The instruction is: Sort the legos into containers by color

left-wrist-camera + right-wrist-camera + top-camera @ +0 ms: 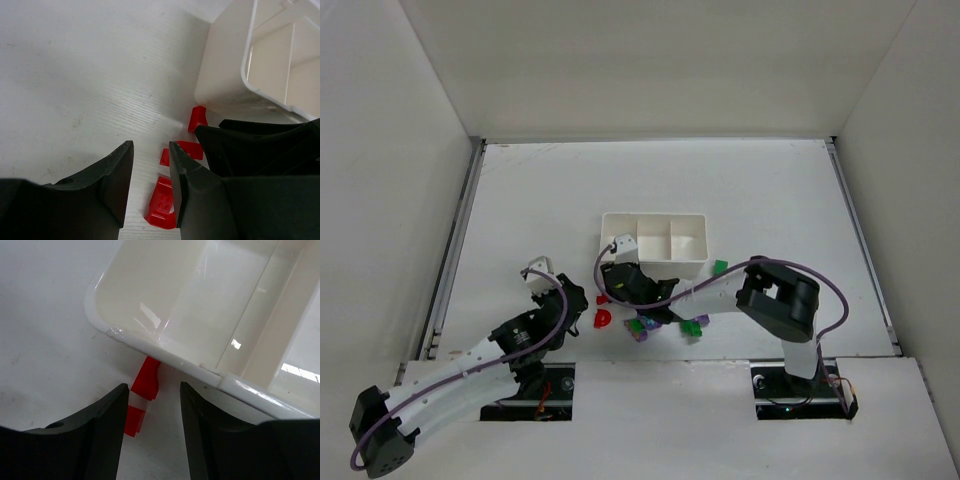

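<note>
The white tray [655, 245] has three side-by-side containers, and nothing shows in them. Red legos [603, 318] lie in front of its left corner. Green legos [720, 266] and purple legos [698, 322] are scattered along its near side. My left gripper [151, 145] is open just above the table with nothing between its fingers; a red brick [162, 202] lies beside its right finger. My right gripper [153, 386] is open at the tray's near left wall [165, 352]. A red brick [146, 376] leans there, between the fingertips, and another red piece [134, 420] lies by the left finger.
The two grippers [582, 303] [610, 285] are close together at the tray's left corner, and the right arm's black fingers [260, 145] fill the right of the left wrist view. White walls enclose the table on three sides.
</note>
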